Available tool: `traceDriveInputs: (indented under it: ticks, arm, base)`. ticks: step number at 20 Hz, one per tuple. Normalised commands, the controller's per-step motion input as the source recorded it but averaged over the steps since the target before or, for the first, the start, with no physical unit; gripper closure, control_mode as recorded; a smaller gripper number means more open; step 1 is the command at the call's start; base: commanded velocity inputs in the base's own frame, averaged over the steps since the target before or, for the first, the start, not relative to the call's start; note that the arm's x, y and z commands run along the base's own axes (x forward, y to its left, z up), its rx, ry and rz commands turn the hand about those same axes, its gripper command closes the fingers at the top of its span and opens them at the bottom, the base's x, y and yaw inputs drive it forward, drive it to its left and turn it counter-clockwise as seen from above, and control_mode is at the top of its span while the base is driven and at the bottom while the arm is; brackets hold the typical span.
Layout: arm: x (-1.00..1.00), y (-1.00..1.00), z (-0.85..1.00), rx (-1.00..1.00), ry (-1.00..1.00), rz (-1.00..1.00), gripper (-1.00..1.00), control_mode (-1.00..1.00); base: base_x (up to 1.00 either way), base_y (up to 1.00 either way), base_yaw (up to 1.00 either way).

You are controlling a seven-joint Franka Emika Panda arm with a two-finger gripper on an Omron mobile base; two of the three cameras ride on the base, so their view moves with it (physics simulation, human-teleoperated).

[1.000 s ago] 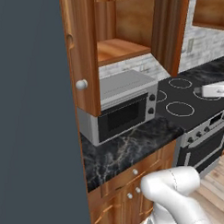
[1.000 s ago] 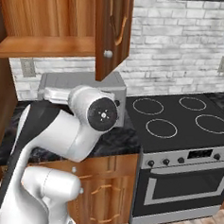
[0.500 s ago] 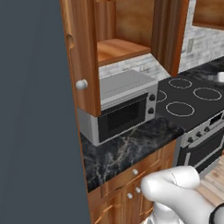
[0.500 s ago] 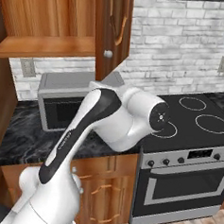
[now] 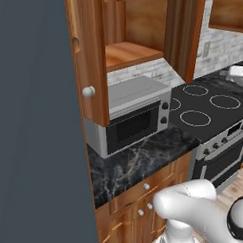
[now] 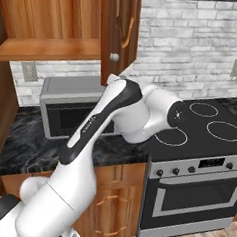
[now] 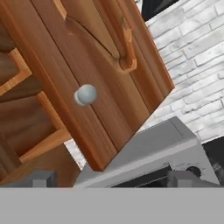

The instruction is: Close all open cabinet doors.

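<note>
Both cabinet doors stand open over the microwave (shelf exposed); none is closed. The gripper, fingers released, faces one door's knob.

No readable text, label, brand or number is showing anywhere; the microwave front and the stove's control panel are carrying only small knobs and a display too blurred to read.
</note>
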Motion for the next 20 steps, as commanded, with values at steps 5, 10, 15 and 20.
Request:
traceDriveInputs:
  ticks: [5,10,15,20]
  arm:
    - [0.87,0.00,0.00,0.07,0.00,0.00,-1.00,-1.00]
    - [0.47,0.00,0.01,0.03,0.00,0.00,-1.00,-1.00]
    - [0.27,0.37,0.11,0.00,0.00,0.00,-1.00,-1.00]
    - [0.22,0.97,0.09,-0.02,0.00,-0.02,-1.00,-1.00]
  base:
    - [0.00,0.00,0.00]
    - [0.00,0.00,0.00]
    - [0.00,0.00,0.00]
    - [0.00,0.00,0.00]
